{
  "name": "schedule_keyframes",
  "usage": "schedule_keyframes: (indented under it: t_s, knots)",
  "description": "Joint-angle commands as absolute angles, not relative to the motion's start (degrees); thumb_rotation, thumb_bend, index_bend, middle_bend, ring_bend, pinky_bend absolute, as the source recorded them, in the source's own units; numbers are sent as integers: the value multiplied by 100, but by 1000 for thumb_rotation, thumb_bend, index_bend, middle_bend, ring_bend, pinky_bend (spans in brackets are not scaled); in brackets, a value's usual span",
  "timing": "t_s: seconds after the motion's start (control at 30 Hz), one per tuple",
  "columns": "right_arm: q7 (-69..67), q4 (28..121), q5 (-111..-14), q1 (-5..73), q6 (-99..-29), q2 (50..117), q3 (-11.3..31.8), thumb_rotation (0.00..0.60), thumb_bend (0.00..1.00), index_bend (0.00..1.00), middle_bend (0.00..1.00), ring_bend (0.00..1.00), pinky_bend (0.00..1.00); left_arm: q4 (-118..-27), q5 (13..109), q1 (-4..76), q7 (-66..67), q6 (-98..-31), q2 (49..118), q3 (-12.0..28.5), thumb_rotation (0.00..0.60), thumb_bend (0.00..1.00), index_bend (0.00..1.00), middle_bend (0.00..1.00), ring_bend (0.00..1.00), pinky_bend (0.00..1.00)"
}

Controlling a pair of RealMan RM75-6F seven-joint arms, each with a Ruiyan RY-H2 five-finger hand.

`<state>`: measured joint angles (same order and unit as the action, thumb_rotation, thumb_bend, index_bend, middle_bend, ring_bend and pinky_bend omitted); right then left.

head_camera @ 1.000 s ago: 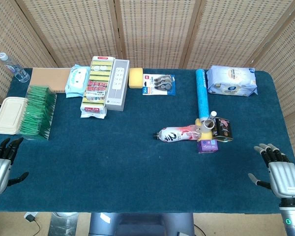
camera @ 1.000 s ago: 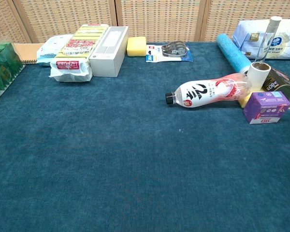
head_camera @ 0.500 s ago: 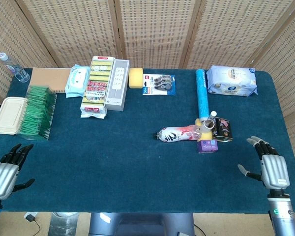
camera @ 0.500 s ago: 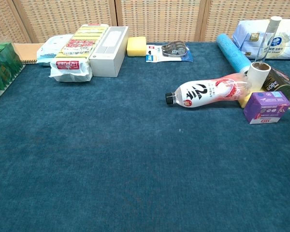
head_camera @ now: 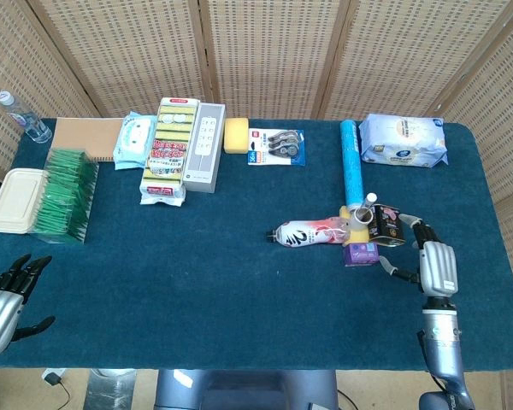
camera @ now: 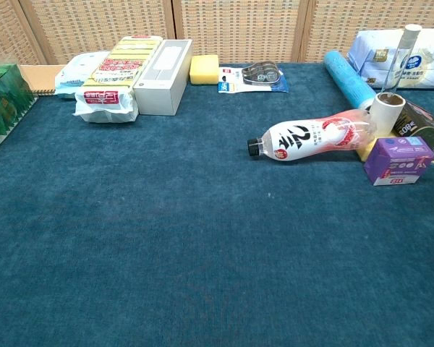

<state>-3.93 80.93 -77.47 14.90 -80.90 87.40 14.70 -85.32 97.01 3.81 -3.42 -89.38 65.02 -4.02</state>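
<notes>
At the near right of the table: right hand (head_camera: 436, 266) is seen in head view only, fingers spread, nothing grasped; it is outside the chest view.
Left hand: left hand (head_camera: 2, 295) is held at the near left corner, fingers apart, empty, well apart from every item.
Target item: clear tube with white cap, standing in the white roll; dark cylindrical can with printed label (head_camera: 390, 225) is lying on its side on the blue cloth-covered table (head_camera: 197, 282), at the right end of a small cluster.
Cluster: small purple cardboard box (head_camera: 361, 253) is set just in front of the can; white roll with open core (head_camera: 360, 215) stands touching the can's left side; clear plastic bottle with red-and-white label (head_camera: 309, 232) lies on its side, cap pointing left, base against the roll.
Hand vs can: fingertips are above the can's height, near its right end; contact cannot be confirmed. The palm is nearer the table edge than the can and further right.
Step (judged): reach phase, no grasp made yet.
Next move calls for (judged): the fingers to be moved on over the can and closed round the clear tube from the right, without the purple box or the roll being knocked.
Risk (judged): the can is round and on its side, so it could be rolled by a glancing touch.
</notes>
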Motion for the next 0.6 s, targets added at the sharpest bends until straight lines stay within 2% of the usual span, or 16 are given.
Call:
schedule_keyframes:
  t_s: [0.03,0.6]
  knots:
    - [-22,7927,-7634,1677,-8017,8957,1578,509,242,197,254,284,448,-8440,9822,356,-502,-9032,6467,-455,600,114,0,156,76,237]
    - [449,7238,-7254,2323,-7496,9500,1852,509,243,223,286,305,466,-8374,9999,341,-634,-9136,6444,-519,600,115,0,156,76,237]
